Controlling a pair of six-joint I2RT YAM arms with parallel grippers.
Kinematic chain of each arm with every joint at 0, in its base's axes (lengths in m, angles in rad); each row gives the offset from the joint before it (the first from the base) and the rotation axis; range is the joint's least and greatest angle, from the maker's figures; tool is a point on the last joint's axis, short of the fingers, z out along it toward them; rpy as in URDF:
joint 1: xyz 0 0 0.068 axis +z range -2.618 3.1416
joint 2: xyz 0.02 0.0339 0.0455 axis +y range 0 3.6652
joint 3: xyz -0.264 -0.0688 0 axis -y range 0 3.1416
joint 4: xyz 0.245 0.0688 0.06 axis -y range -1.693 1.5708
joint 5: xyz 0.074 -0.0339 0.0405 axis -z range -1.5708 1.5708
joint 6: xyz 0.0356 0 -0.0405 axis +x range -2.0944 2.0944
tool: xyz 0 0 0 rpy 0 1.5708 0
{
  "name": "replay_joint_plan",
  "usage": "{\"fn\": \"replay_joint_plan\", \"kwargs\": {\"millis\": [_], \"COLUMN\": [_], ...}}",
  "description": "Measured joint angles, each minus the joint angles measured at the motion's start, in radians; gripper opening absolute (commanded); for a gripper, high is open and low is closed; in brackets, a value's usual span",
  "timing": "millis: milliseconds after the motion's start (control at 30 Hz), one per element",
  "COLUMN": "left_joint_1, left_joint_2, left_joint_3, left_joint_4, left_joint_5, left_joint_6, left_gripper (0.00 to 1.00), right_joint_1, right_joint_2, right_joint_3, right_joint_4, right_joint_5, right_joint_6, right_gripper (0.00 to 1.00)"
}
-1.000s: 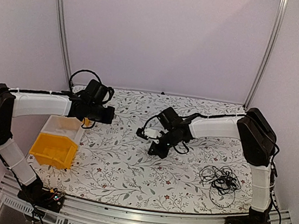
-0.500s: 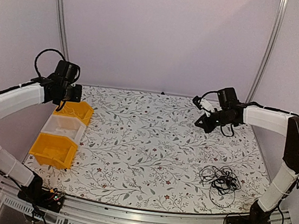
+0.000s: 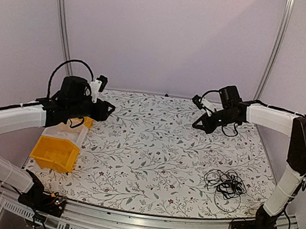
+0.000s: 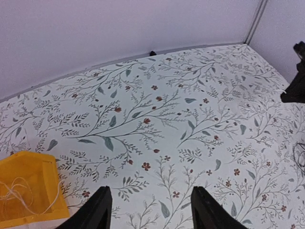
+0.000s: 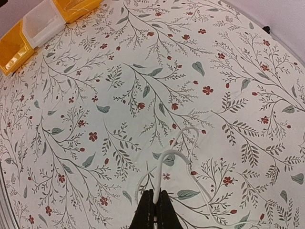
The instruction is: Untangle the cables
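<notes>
The left gripper (image 4: 150, 202) is held wide open, empty. A thin white cable (image 5: 167, 153) is pinched in the closed right gripper (image 5: 153, 202), well apart from the black cable bundle (image 3: 225, 185).

Soft, diffuse light fills all three views evenly, with a faint lilac cast on the walls (image 3: 168, 38), only weak, soft-edged shadows on the patterned bench (image 3: 152, 165) and no glare, while the top view looks slightly soft and the left wrist view bows the bench's far edge.
</notes>
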Motion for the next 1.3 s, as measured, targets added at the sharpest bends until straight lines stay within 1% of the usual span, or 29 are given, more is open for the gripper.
{"fn": "replay_joint_plan", "kwargs": {"millis": [100,200,333,467,600,700,833,900,967,1133,1167,1233,1267,1300], "left_joint_1": [-0.172,-0.283,-0.411,-0.522,-0.588,-0.608,-0.612,-0.612,-0.612,-0.612,-0.612,-0.612,-0.612,-0.612], "left_joint_2": [-0.019,0.002,0.097,0.227,0.319,0.379,0.428,0.445,0.466,0.519,0.526,0.534,0.534,0.534], "left_joint_3": [-0.076,-0.093,-0.060,0.016,0.078,0.129,0.170,0.186,0.206,0.254,0.259,0.266,0.266,0.266], "left_joint_4": [0.159,0.268,0.391,0.434,0.472,0.496,0.517,0.525,0.534,0.544,0.547,0.551,0.552,0.553], "left_joint_5": [0.047,0.067,0.042,0.000,-0.092,-0.175,-0.241,-0.251,-0.255,-0.257,-0.258,-0.255,-0.258,-0.258], "left_joint_6": [0.057,0.115,0.238,0.364,0.474,0.532,0.579,0.596,0.610,0.641,0.646,0.655,0.650,0.658], "left_gripper": [0.67,0.69,0.69,0.69,0.69,0.68,0.63,0.60,0.55,0.23,0.17,0.04,0.00,0.00], "right_joint_1": [0.008,0.026,0.045,0.051,0.053,0.057,0.059,0.060,0.060,0.060,0.060,0.060,0.060,0.060], "right_joint_2": [-0.010,-0.030,-0.048,-0.048,-0.048,-0.048,-0.048,-0.048,-0.048,-0.048,-0.048,-0.048,-0.048,-0.048], "right_joint_3": [0.031,0.069,0.132,0.197,0.226,0.226,0.226,0.226,0.226,0.226,0.226,0.226,0.226,0.226], "right_joint_4": [-0.040,-0.086,-0.138,-0.203,-0.237,-0.256,-0.271,-0.275,-0.276,-0.277,-0.277,-0.277,-0.277,-0.277], "right_joint_5": [-0.054,-0.096,-0.161,-0.259,-0.333,-0.360,-0.397,-0.414,-0.433,-0.463,-0.468,-0.472,-0.471,-0.466], "right_joint_6": [-0.002,-0.003,-0.002,0.002,0.015,0.026,0.034,0.040,0.045,0.056,0.058,0.060,0.064,0.064], "right_gripper": [0.00,0.00,0.00,0.00,0.00,0.00,0.00,0.00,0.00,0.00,0.02,0.16,0.24,0.30]}}
